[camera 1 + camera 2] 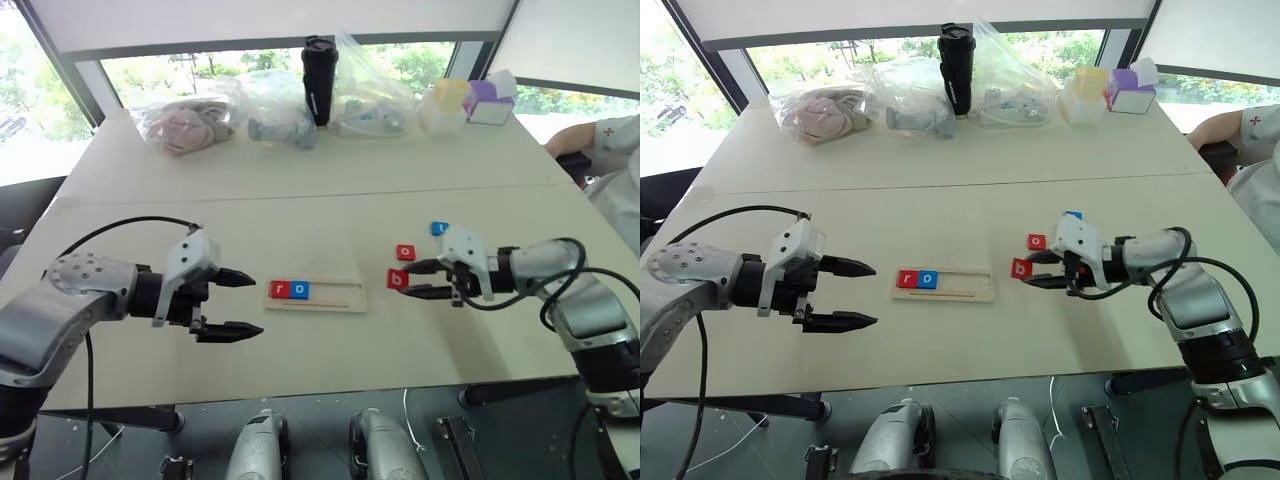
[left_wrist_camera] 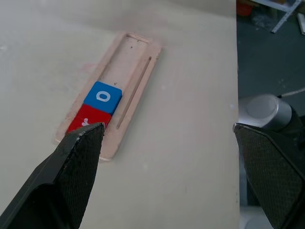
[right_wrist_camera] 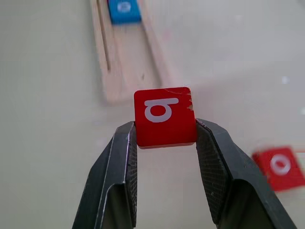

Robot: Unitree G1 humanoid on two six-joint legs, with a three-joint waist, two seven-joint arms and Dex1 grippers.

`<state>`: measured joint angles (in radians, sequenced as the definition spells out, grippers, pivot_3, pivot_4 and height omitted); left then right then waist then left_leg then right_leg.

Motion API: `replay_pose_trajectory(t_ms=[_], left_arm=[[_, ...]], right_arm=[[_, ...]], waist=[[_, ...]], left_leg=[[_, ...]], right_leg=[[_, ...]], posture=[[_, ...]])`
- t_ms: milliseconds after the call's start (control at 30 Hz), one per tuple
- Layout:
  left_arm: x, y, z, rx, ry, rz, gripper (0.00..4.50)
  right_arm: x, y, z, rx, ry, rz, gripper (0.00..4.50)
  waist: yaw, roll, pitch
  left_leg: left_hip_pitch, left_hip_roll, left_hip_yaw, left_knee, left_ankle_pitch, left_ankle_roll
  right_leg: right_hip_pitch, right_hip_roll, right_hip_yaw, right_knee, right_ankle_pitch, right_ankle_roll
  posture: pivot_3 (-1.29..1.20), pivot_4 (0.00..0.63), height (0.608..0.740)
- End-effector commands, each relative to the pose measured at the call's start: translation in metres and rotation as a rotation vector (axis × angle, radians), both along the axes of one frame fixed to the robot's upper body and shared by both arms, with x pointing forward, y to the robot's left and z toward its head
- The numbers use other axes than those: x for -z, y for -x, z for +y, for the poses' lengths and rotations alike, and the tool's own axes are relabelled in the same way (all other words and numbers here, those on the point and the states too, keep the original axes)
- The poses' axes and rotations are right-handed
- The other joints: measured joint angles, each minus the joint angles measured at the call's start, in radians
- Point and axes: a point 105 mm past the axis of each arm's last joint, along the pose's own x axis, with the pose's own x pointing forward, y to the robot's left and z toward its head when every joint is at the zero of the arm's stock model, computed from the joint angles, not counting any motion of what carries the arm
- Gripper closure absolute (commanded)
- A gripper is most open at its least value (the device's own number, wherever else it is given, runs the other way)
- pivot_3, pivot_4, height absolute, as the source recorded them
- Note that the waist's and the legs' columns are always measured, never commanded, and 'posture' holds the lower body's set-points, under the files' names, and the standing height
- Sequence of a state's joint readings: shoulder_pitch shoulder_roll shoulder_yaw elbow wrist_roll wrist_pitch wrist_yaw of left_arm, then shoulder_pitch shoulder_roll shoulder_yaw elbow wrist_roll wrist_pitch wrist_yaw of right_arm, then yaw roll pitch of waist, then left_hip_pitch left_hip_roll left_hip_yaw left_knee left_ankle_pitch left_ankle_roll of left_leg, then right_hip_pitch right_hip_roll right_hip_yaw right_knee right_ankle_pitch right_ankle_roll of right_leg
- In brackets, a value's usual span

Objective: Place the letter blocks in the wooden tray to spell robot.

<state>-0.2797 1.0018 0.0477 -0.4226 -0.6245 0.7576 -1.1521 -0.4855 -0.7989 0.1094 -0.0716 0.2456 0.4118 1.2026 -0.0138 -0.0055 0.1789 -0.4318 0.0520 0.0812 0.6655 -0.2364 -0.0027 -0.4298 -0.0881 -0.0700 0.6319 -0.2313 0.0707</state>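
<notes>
Pale bench [image 1: 300, 220] w/ tray [image 1: 316, 294], r & o seated at its left end. Right tool [image 3: 166, 129] clamps red b tile [image 3: 164, 117] by opposite edges, raised near tray; left tool [image 1: 235, 303] agape, empty. Tile looks light, rigid, prob. slick: grip edges squarely.

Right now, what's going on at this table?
A two-armed robot is spelling a word with letter tiles. Its right gripper has its jaws shut on the red square "b" tile, held above the table. The long pale wooden tray already holds a red "r" tile and a blue "o" tile. A red "o" tile and a blue tile lie on the table. The left gripper hovers open beside the tray.
</notes>
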Motion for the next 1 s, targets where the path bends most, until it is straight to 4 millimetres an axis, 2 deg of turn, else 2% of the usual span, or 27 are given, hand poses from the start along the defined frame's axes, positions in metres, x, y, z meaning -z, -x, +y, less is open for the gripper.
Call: replay_pose_trajectory(t_ms=[33,133,300,567,733,1000], left_arm=[[-0.012,-0.006,0.009,-0.033,-0.007,-0.065,0.0],[-0.011,-0.008,0.014,-0.053,-0.016,-0.079,0.0],[-0.01,-0.006,0.013,-0.057,-0.01,-0.085,0.0],[-0.005,-0.003,0.013,-0.056,-0.015,-0.073,0.0],[-0.001,-0.002,0.011,-0.055,-0.015,-0.07,0.0],[0.002,0.001,0.01,-0.061,-0.015,-0.067,0.0]], right_arm=[[-0.018,-0.009,0.032,0.013,-0.021,-0.054,3.33],[-0.019,-0.015,0.051,0.018,-0.038,-0.055,3.33],[-0.019,-0.019,0.064,0.02,-0.03,-0.068,3.33],[0.009,-0.012,0.072,-0.048,0.057,0.015,3.33],[0.018,-0.01,0.087,-0.081,0.069,0.047,3.33],[0.032,-0.007,0.101,-0.094,0.082,0.085,3.33]], waist=[[0.0,0.0,0.0],[0.006,0.0,0.0],[0.01,0.0,0.0],[0.002,0.0,0.0],[0.001,0.0,0.0],[0.003,0.0,0.0]], left_leg=[[0.0,0.0,0.0,0.0,0.0,0.0],[0.0,0.0,0.0,0.0,0.0,0.0],[-0.004,-0.001,0.002,0.0,0.0,0.0],[-0.004,-0.001,0.002,0.0,0.0,0.0],[-0.004,0.0,0.002,0.0,0.0,0.0],[-0.004,-0.001,0.002,0.0,0.0,0.0]], right_leg=[[0.0,0.0,0.0,0.0,0.0,-0.001],[-0.001,0.0,0.0,0.0,0.0,-0.001],[-0.002,-0.001,0.0,-0.001,0.0,0.0],[-0.003,0.0,0.0,0.0,0.0,0.0],[-0.004,0.0,0.0,0.0,0.0,0.0],[-0.003,0.0,0.0,0.001,0.0,0.0]], posture=[[0.0,0.15,0.74],[0.0,0.15,0.74],[0.0,0.15,0.74],[0.0,0.15,0.74],[0.0,0.15,0.74],[0.0,0.15,0.74]])
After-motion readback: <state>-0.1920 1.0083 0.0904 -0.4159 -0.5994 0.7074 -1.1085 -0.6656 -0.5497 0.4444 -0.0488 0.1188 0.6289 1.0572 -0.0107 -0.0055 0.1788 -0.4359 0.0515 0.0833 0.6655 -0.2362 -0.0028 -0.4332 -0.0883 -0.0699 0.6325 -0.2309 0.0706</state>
